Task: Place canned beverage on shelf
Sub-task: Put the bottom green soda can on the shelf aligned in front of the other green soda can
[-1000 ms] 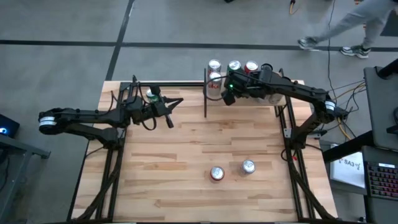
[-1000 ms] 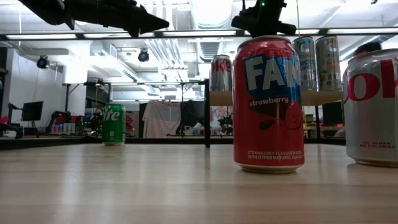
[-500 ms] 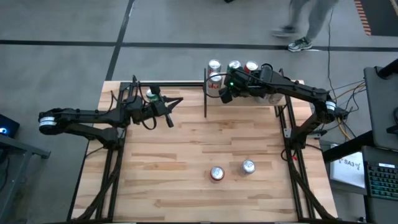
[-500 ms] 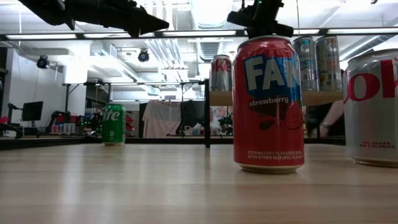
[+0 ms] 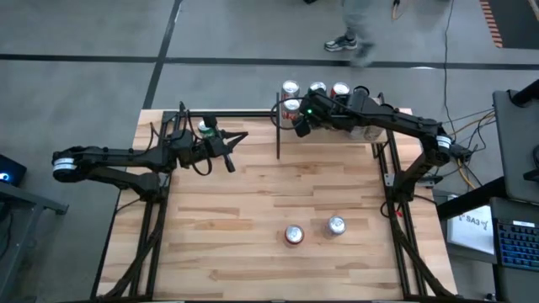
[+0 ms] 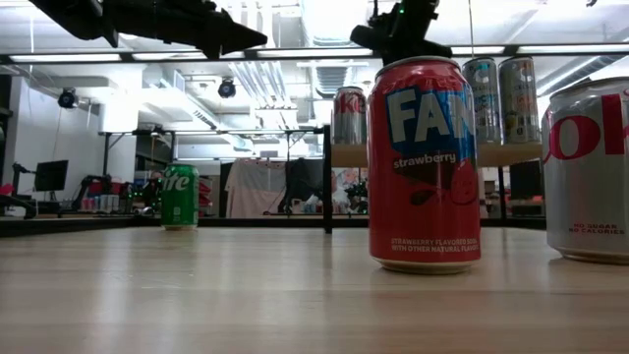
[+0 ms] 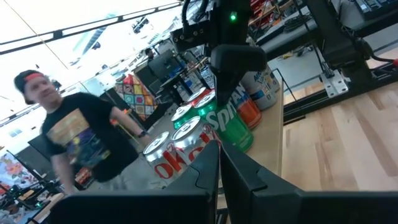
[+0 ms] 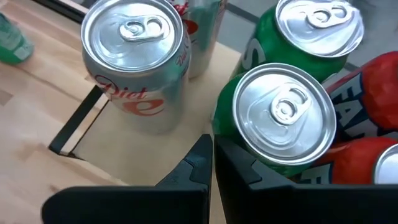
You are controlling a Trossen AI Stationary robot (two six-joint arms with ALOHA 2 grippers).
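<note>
1. Seen from the high view, the shelf (image 5: 333, 126) sits at the table's far edge and serves as landmark. The right gripper (image 5: 301, 124) hovers over the shelf's left end, fingers closed on nothing; cans crowd the shelf beneath the arm. The left gripper (image 5: 227, 151) waits well left of the shelf, fingers closed and empty, with a green can (image 5: 203, 129) just beside it. Two cans stand loose well in front of the shelf: a red-bodied can (image 5: 293, 235) and a silver can (image 5: 336, 225).

2. Low view: the strawberry soda can (image 6: 424, 163) stands upright on the tabletop in front of the shelf, blocking part of it. Cans on the shelf board show behind it. The right gripper hangs above the shelf.

3. Left wrist view: closed fingers (image 7: 214, 168) point toward the shelf, where the other arm hangs over a Sprite can (image 7: 231, 121). A person (image 7: 81, 146) stands beyond.

4. Right wrist view: closed fingertips (image 8: 210, 155) hang over bare shelf board between a Diet Coke can (image 8: 137, 62) and a green can (image 8: 283, 118). Judgement: nothing carried, so the loose cans remain to be fetched.
</note>
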